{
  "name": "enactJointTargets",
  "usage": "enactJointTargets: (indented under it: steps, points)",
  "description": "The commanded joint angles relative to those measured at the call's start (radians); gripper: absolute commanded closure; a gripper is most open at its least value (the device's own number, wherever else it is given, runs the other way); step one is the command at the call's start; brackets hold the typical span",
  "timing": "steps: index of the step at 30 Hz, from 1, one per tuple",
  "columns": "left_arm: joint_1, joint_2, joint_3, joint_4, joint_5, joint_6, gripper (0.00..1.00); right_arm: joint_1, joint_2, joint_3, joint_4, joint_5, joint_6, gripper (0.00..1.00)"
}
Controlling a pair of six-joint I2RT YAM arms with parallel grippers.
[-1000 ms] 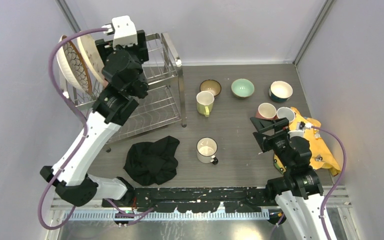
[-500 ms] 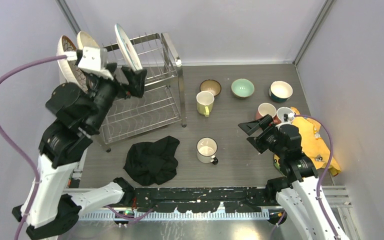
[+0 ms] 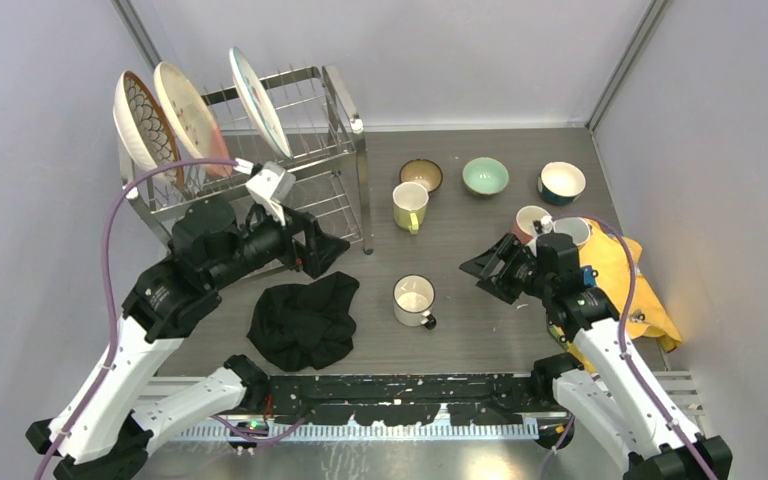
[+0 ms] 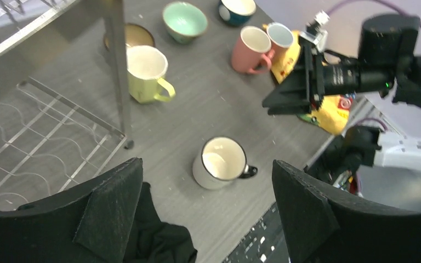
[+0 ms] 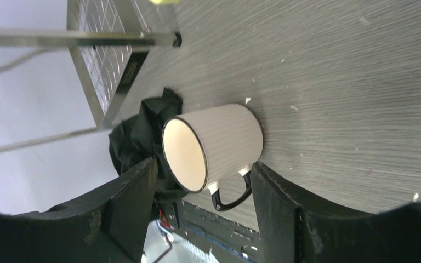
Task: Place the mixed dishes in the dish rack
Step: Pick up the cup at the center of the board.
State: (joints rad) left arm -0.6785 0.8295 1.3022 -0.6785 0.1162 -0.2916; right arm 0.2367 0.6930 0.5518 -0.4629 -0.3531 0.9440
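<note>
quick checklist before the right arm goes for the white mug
1. Right pincer open: ok.
2. Right pincer around white mug: not ok, aimed at it but apart.
3. White mug upright and empty: ok.
4. Black cloth apart from white mug: ok.
5. Left pincer open and empty: ok.
6. Three plates standing in rack: ok.
</note>
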Motion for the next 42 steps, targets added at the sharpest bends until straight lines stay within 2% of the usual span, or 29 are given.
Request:
enactJointTargets:
  steps: [1,7,8,11,20,28,32,37,42]
  points:
    - [0.003,-0.072,-0.041,0.008,0.139,-0.008,0.11,0.098,0.068,0.081,0.040,0.039,-0.069,0.33]
    - [0.003,-0.135,-0.134,-0.001,0.152,-0.021,0.05,0.392,0.235,0.192,0.025,0.258,-0.150,0.34]
    - [0.003,-0.145,-0.148,-0.001,0.152,-0.024,0.02,0.428,0.269,0.219,0.010,0.290,-0.167,0.34]
    - [0.003,-0.171,-0.183,-0.003,0.158,-0.032,0.00,0.486,0.370,0.287,-0.023,0.407,-0.216,0.34]
    - [0.003,-0.248,-0.298,-0.009,0.178,-0.022,0.00,0.515,0.554,0.356,-0.027,0.465,-0.302,0.39]
    - [0.003,-0.273,-0.377,0.031,0.208,-0.029,0.01,0.530,0.617,0.352,0.043,0.441,-0.295,0.50]
    - [0.004,-0.270,-0.395,0.041,0.198,-0.012,0.04,0.534,0.632,0.343,0.073,0.441,-0.278,0.54]
    - [0.003,-0.229,-0.393,0.027,0.121,-0.010,0.10,0.536,0.636,0.346,0.080,0.434,-0.270,0.57]
    - [0.003,-0.130,-0.365,0.008,0.118,-0.025,0.19,0.538,0.611,0.329,0.120,0.349,-0.253,0.59]
